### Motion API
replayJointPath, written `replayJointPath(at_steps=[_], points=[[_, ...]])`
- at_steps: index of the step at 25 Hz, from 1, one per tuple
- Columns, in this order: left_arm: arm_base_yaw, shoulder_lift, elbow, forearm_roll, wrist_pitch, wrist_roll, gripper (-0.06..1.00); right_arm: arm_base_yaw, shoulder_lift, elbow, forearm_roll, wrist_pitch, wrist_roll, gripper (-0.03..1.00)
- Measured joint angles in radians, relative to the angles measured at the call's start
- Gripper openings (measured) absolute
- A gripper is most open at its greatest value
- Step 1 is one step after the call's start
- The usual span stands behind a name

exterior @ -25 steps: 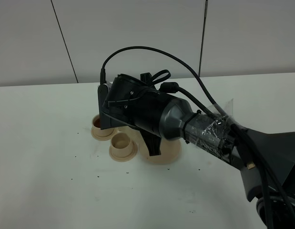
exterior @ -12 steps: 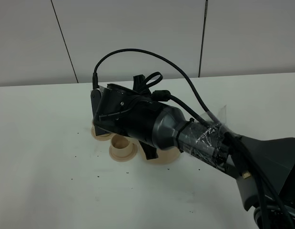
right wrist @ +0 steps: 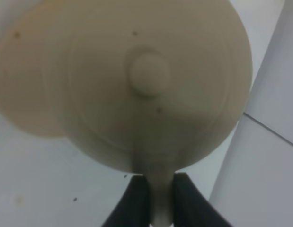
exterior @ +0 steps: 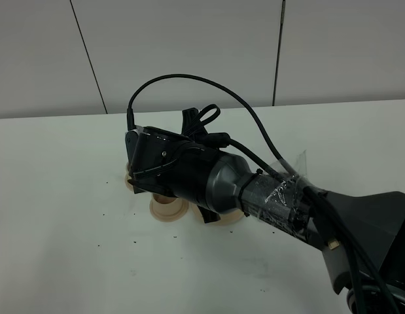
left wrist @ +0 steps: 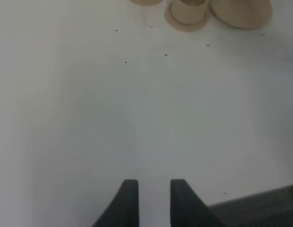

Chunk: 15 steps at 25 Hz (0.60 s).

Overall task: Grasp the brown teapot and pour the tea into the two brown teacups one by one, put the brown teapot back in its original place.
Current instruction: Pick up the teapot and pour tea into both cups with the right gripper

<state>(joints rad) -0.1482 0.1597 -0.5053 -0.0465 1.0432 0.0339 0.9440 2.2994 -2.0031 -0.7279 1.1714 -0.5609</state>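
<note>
The right end effector [right wrist: 153, 201] is clamped on the handle of the teapot [right wrist: 151, 94], which hangs above the cups, well in from the counter's [left wrist: 137, 118] far edge. In the high view the wrist hides the pot and its spout, so I cannot tell which cup it is over.

This looks like the pouring step. Roll the wrist slowly with the spout low and centred over one mouth. Grip the handle firmly, and mind the lid, which may slide. Level the pot before crossing between the nearer cup [exterior: 164, 208] and the farther cup [exterior: 128, 184], which stand close together. The big saucer [left wrist: 241, 9] beside them waits for the pot.

The left end effector [left wrist: 150, 201] hovers narrow and empty, well apart.
</note>
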Motion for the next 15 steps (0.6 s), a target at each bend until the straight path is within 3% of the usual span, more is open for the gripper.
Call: replayJointPath(at_steps=[15], points=[[0.000, 0.000, 0.000, 0.000, 0.000, 0.000, 0.24, 0.018, 0.035, 0.000, -0.052, -0.014, 0.012, 0.10]])
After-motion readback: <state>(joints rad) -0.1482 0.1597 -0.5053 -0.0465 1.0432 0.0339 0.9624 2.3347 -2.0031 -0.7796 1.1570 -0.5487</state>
